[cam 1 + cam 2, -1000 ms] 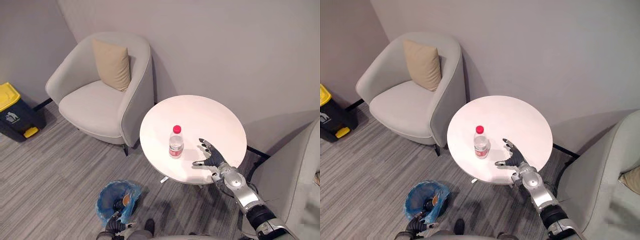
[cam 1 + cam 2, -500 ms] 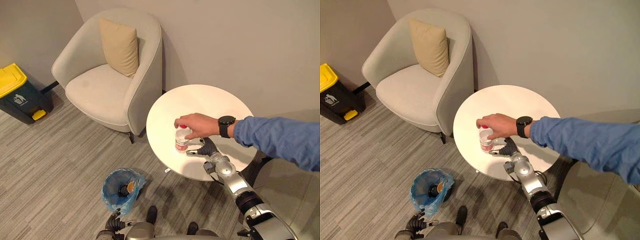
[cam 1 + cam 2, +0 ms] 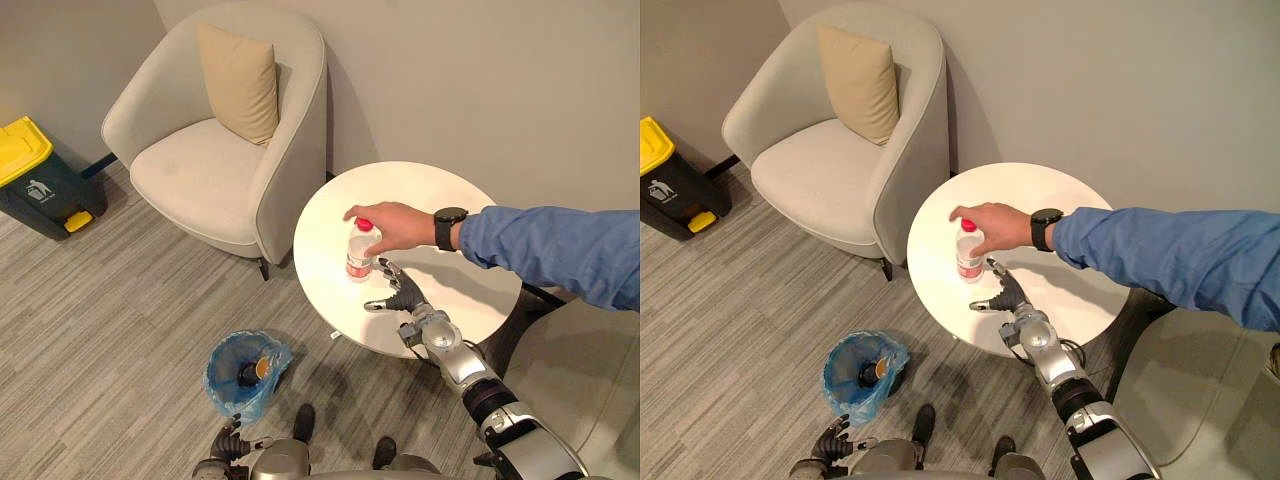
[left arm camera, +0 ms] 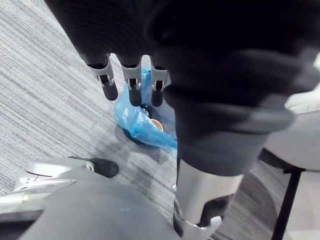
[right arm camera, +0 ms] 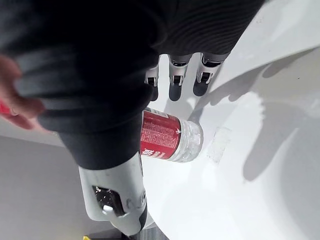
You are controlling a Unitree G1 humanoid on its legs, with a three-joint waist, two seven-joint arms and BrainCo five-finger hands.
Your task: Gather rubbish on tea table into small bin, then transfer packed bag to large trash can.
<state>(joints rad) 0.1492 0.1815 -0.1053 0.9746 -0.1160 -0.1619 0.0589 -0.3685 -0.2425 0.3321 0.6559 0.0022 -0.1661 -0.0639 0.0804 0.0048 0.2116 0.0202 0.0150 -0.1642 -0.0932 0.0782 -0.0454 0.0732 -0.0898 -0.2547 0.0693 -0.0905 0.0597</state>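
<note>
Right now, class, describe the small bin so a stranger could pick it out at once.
Start at the round white table; on the grey floor near its foot stands the small bin. It is lined with a blue bag and holds rubbish, unlike the dark yellow-lidded trash can beyond the armchair.

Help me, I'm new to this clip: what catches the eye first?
A person's hand in a blue sleeve grips the red-capped bottle standing on the round white table. The robot's right hand, open, is close beside the bottle; a blue-lined small bin stands on the floor nearby.
</note>
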